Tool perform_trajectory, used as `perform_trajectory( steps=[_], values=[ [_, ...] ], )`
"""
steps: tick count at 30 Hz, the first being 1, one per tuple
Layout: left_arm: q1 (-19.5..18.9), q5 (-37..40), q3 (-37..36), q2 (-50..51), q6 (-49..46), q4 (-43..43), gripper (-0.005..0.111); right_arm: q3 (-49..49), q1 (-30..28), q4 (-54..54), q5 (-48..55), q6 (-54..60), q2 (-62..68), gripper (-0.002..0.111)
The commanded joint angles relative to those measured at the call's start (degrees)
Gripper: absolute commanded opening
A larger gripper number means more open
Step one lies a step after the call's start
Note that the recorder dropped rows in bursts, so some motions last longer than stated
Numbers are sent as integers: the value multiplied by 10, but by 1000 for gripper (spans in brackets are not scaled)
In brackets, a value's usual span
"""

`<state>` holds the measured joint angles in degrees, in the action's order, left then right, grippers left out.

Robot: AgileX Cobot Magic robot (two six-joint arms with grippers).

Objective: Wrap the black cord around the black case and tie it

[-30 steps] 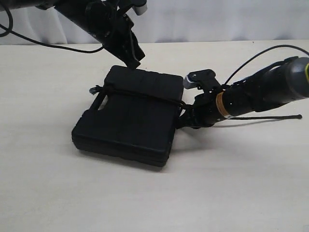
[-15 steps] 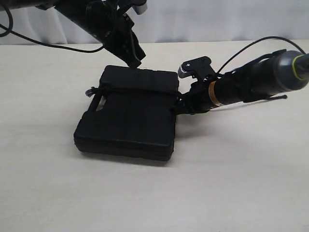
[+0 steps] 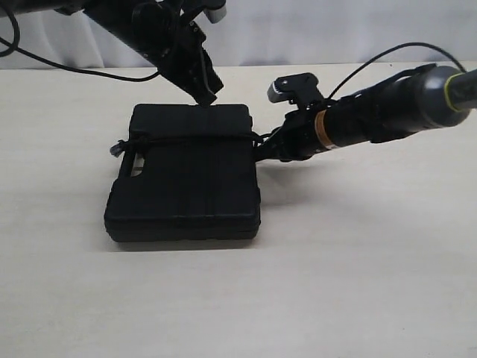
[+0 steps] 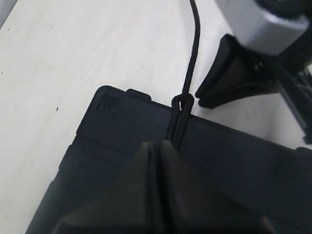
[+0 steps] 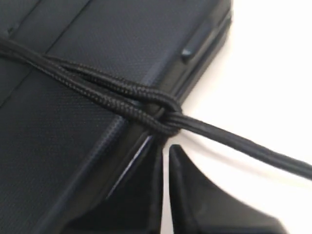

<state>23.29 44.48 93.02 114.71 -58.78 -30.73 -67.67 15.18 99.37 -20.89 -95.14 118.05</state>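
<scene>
Jaws drawn in on both arms: the left gripper [image 3: 205, 95] has its fingers pressed together with nothing visible between them. Its tip is poised at the far edge of the black case [image 3: 186, 186], well above the lid and not touching it. The right gripper [image 3: 262, 151] shows only a thin sliver of pale surface between its fingers [image 5: 146, 195]. It sits low, just beside the case's right edge and under the cord, gripping nothing that can be seen.

A cream table [image 3: 358, 261] fills the scene. The case lies flat left of centre, its hand hole [image 3: 136, 165] toward the left side of the exterior view. The black cord [image 3: 194, 139] crosses the lid as a doubled band near the far end, from the hand-hole side to the right edge. There the strands meet in a knot [image 5: 165, 119] at the rim and run off over the table. A small lump [image 3: 117, 149] marks the cord's end beside the hand hole.
</scene>
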Motion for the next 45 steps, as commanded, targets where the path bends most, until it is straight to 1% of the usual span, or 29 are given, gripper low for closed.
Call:
perform_trajectory(
  steps=[1, 4, 7, 11, 15, 18, 21, 26, 34, 39, 45],
  values=[
    [-1, -11, 3, -17, 22, -1, 0, 48, -19, 6, 22, -8, -69, 4],
    [-1, -43, -13, -50, 41, -1, 0, 81, -19, 6, 46, -11, -124, 4],
    [-1, -89, -57, -106, 42, -2, 0, 112, -19, 6, 47, -17, -180, 4],
    [-1, -188, -153, -188, 48, -7, 0, 155, -19, 6, 47, -17, -255, 4],
    [-1, -302, -258, -263, 48, -56, 0, 211, -19, 6, 55, -17, -330, 4],
    [1, -351, -313, -316, 47, -96, 0, 266, -19, 2, 76, -15, -379, 4],
    [1, -368, -351, -361, 47, -107, 0, 307, -19, -1, 98, -15, -430, 4],
    [1, -368, -401, -447, 47, -124, 0, 349, -19, -14, 98, -19, -527, 4],
    [1, -368, -470, -605, 47, -136, 0, 393, -19, -14, 89, -65, -690, 4],
    [1, -368, -511, -698, 47, -155, 0, 416, -19, -44, 88, -69, -784, 4],
    [1, -348, -543, -784, 47, -164, 0, 443, -19, -44, 73, -77, -888, 4]
  ],
)
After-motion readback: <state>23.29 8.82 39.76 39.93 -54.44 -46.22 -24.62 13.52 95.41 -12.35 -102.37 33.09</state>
